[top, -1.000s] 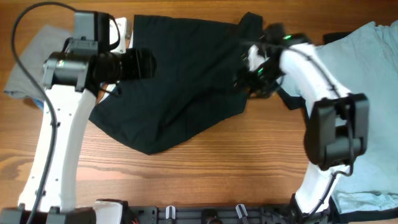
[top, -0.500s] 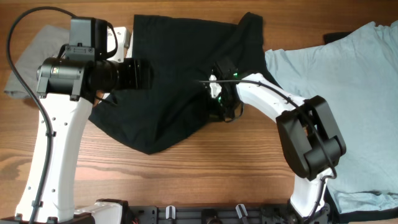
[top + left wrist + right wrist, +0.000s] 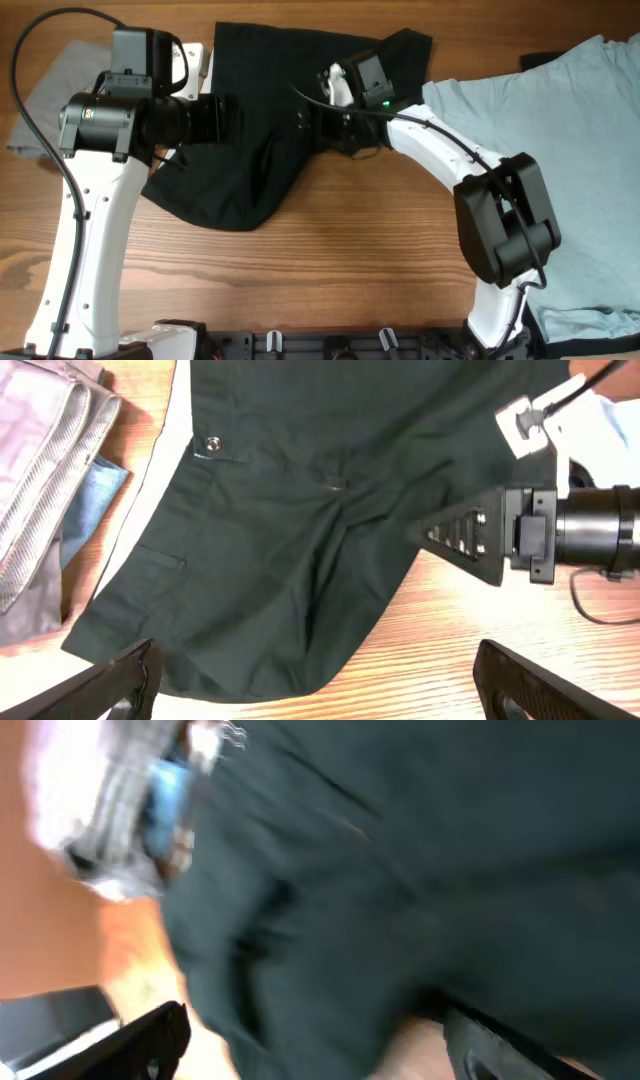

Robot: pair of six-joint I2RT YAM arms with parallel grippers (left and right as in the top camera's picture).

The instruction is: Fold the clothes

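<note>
The black garment (image 3: 285, 90) lies spread on the wooden table, its lower right edge bunched in toward the middle. My left gripper (image 3: 235, 115) hovers over its left part, jaws wide apart; in the left wrist view (image 3: 325, 685) the black garment (image 3: 300, 510) with a metal button lies below it. My right gripper (image 3: 315, 125) is low over the garment's middle, jaws apart, with dark fabric (image 3: 400, 870) between them in a blurred view. It also shows in the left wrist view (image 3: 465, 538). The light blue T-shirt (image 3: 560, 150) lies at right, the grey trousers (image 3: 45, 90) at far left.
A whitish strip (image 3: 160, 470) edges the black garment's left side. Folded grey cloth (image 3: 40, 460) with a blue piece (image 3: 95, 500) lies beside it. Bare wood (image 3: 330, 270) runs along the table's front. A cable (image 3: 40, 120) loops by the left arm.
My right gripper has swept left from the garment's right sleeve to its middle. The garment's lower right edge has drawn in leftward with it. The left arm has hardly moved.
</note>
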